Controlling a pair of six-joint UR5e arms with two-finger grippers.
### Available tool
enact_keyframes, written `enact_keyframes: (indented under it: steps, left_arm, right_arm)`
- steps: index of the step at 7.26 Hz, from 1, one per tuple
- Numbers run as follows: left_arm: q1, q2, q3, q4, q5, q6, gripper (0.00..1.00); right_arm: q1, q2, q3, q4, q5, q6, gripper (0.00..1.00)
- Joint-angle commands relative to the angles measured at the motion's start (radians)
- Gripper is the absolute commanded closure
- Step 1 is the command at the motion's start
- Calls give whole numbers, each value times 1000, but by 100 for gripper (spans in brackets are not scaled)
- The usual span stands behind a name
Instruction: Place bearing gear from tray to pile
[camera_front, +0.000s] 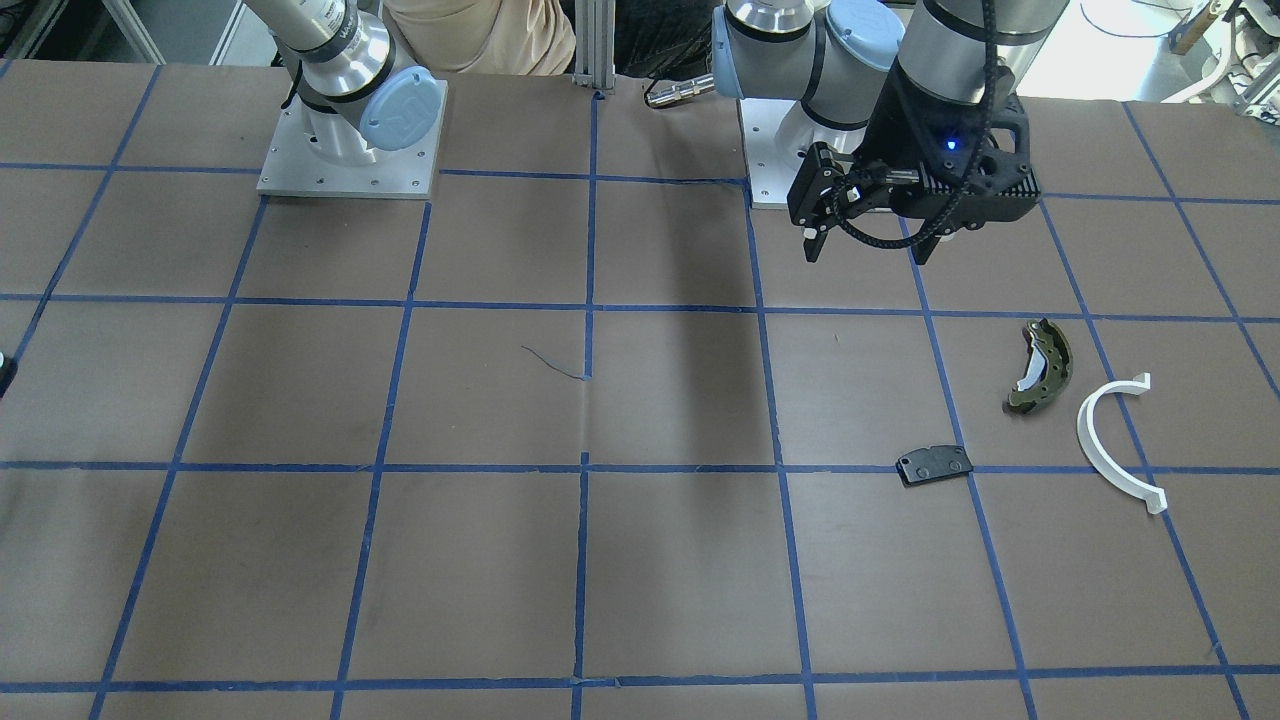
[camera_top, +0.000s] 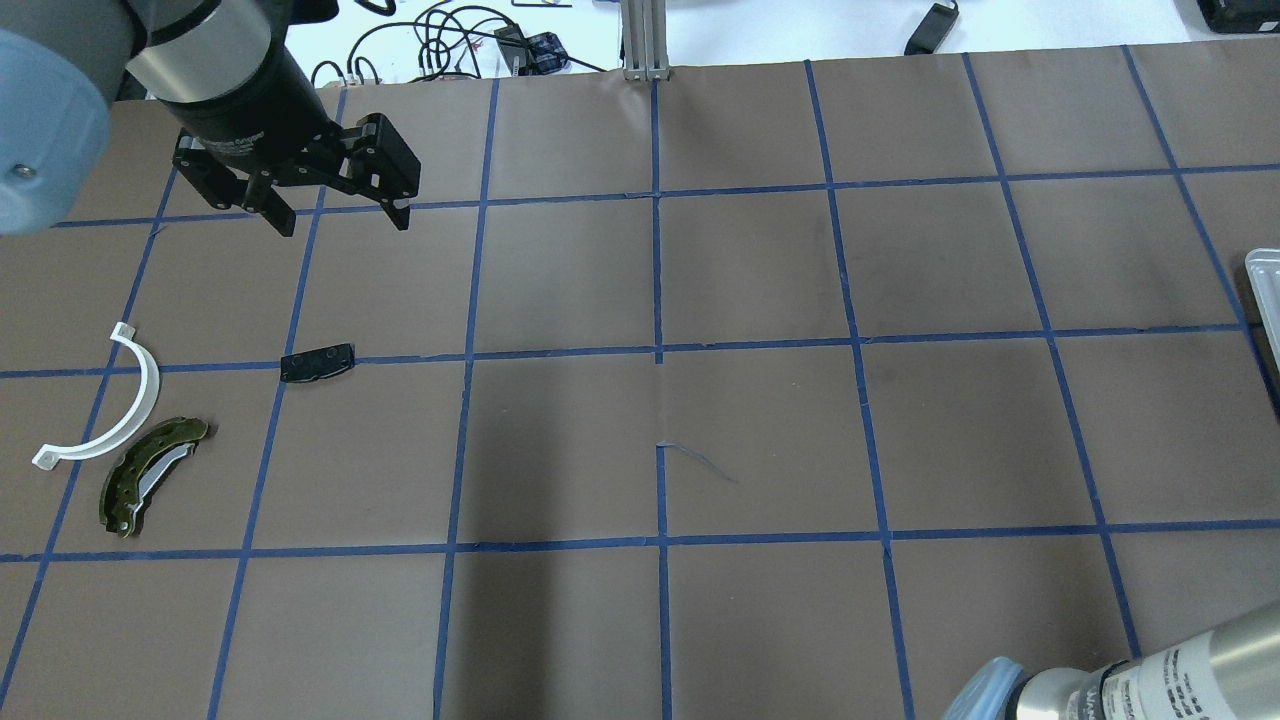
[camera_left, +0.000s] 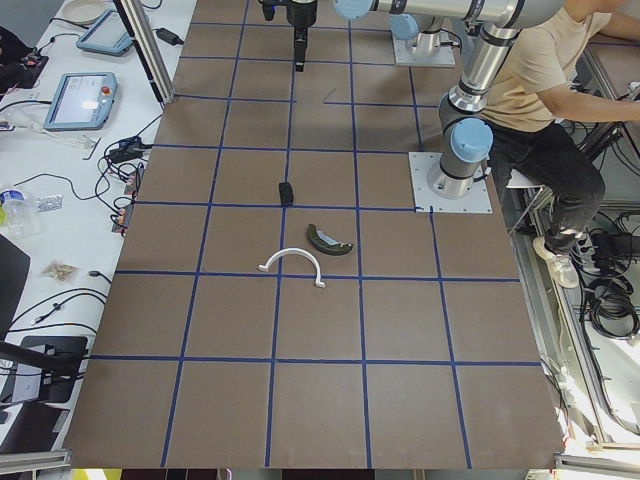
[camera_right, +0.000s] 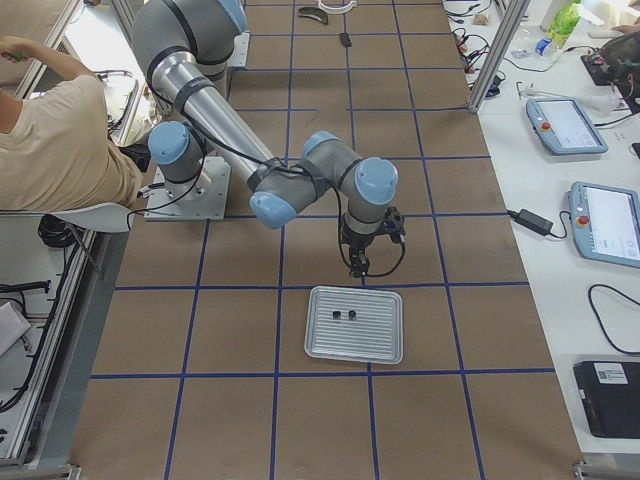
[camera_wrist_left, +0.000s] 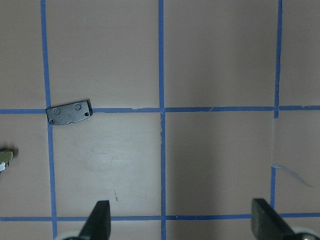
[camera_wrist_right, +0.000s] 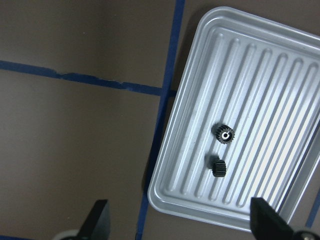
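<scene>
The right jaws are hanging wide open over the rim of the tray (camera_wrist_right: 280, 75), so they are best centring on the bearing gear (camera_wrist_right: 223, 134) lying mid-tray, avoiding the neighbouring gear (camera_wrist_right: 218, 166), while the left jaws are hovering open near the pile (camera_top: 125, 475) on the table (camera_top: 760, 440).

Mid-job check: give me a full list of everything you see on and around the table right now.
small black gears: two, black, close together in the tray
silver ribbed metal tray: one, silver, at the table's right end
olive-green curved brake shoe: one, olive, table's left part, beside the half-ring
white plastic half-ring: one, white, left edge area
flat black rectangular pad: one, black, on a blue tape line, apart from the other two
brown table with blue tape grid: one
seated operator in beige shirt: one, behind the robot
left hand: black, open, empty, above the table near the pad
right hand: open, empty, above the tray's edge
</scene>
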Motion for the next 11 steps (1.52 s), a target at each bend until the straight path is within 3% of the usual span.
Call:
enact_keyframes:
  steps: [1, 4, 11]
  left_arm:
    - [-1, 0, 0, -1, 2, 0, 0]
    - [-1, -2, 1, -1, 0, 0, 0]
    - [-1, 0, -3, 1, 2, -2, 0]
  right_arm:
    - [-43, 77, 1, -65, -5, -38, 5]
    - [-80, 166, 0, -154, -9, -93, 14]
    - [-80, 207, 12, -156, -23, -87, 38]
